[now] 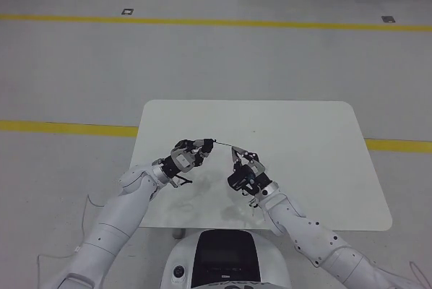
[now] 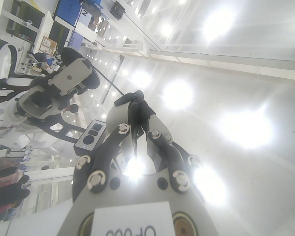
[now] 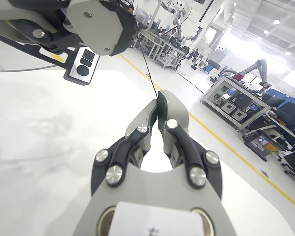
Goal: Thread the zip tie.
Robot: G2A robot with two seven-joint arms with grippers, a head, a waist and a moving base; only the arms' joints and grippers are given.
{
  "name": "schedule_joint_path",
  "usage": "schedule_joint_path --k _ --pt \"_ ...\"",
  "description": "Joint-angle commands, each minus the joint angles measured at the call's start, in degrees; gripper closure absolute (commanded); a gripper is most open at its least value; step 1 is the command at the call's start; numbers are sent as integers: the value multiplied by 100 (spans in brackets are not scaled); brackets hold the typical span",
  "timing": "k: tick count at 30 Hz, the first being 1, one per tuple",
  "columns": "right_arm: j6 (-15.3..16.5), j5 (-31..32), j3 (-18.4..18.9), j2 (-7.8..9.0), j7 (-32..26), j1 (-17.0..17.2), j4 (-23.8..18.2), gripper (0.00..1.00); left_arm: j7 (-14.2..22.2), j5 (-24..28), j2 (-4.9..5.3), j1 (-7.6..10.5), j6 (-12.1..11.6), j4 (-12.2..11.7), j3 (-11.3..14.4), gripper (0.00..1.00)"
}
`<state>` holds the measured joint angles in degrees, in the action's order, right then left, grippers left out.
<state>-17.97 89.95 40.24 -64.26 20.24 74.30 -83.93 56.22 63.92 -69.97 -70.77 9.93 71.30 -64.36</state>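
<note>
Top view, reading from left to right: I see my left gripper (image 1: 206,147) over the white table (image 1: 310,144), left of the middle, about halfway between its near and far edges, with its fingers pinched together on one end of the zip tie (image 1: 223,142). The tie is a thin black strand stretched almost straight across the short gap to my right gripper (image 1: 235,152), which is closed tight on the other end. The two grippers face each other, near but not touching, joined only by the tie. In the left wrist view, my left gripper (image 2: 137,99) has dark padded fingertips (image 2: 147,110) pressed together around the zip tie (image 2: 110,83), which runs off as a fine line toward the right gripper (image 2: 92,79) farther away. In the right wrist view, the ribbed pads (image 3: 162,106) of my right gripper (image 3: 159,99) meet with no gap, nipping the zip tie (image 3: 147,67) at the very tips. From there the strand rises to the left gripper (image 3: 130,29), and the table (image 3: 51,124) lies below both, clear of them.
</note>
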Motion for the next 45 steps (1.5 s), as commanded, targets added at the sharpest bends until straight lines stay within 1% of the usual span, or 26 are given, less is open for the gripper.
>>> schedule_joint_path --k 1,11,24,25,26,27,30,33,36,37,38,39,45 --pt "-5 0 16 -1 2 10 0 100 0 0 0 0 0 0 0 100" --pt "-30 0 137 -9 -34 99 1 100 0 0 0 0 0 0 0 100" --pt "-23 0 175 13 22 155 -22 100 0 0 0 0 0 0 0 100" --pt "-23 0 174 17 24 156 -22 75 0 0 0 0 0 0 0 100" --pt "-24 0 175 21 12 163 -23 54 0 0 0 0 0 0 0 100" --pt "-20 0 179 25 4 168 -23 0 0 0 0 0 0 0 0 100" --pt "11 0 243 46 13 211 -31 0 0 0 0 0 0 0 0 100" --pt "114 0 321 80 69 254 -49 0 0 0 0 0 0 0 0 100" --pt "302 0 431 162 151 294 -69 0 0 0 0 0 0 0 0 100" --pt "406 0 485 200 167 330 -112 0 0 0 0 0 0 0 0 100" --pt "582 0 559 239 193 372 -171 0 0 0 0 0 0 0 0 100" --pt "626 0 618 261 185 394 -184 0 0 0 0 0 0 0 0 100" --pt "626 0 618 261 185 394 -184 0 0 0 0 0 0 0 0 100"
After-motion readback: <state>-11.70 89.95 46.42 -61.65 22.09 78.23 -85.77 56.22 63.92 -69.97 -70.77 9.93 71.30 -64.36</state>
